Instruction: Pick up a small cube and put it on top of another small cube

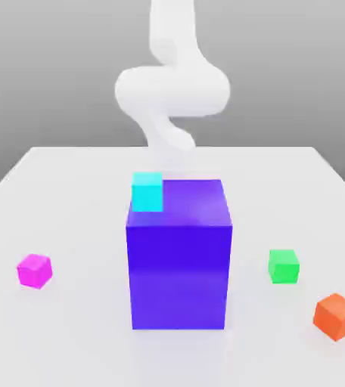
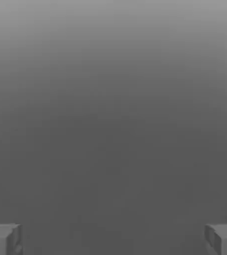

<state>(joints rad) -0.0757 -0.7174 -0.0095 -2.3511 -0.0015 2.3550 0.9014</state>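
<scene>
my gripper (image 2: 113, 239) jaws are spread; reaching the magenta cube (image 1: 35, 270), i risk clipping the purple block (image 1: 178, 257).

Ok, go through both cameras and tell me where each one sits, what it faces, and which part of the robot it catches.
Exterior view: off the arm, raised, facing across the white table at the purple block, cyan cube, pink cube, green cube and orange cube; the white arm rises behind the block.
Hand view: on the hand, facing plain grey; the tool shows both fingertips, wide apart.
Shared: no object appears in both.
</scene>
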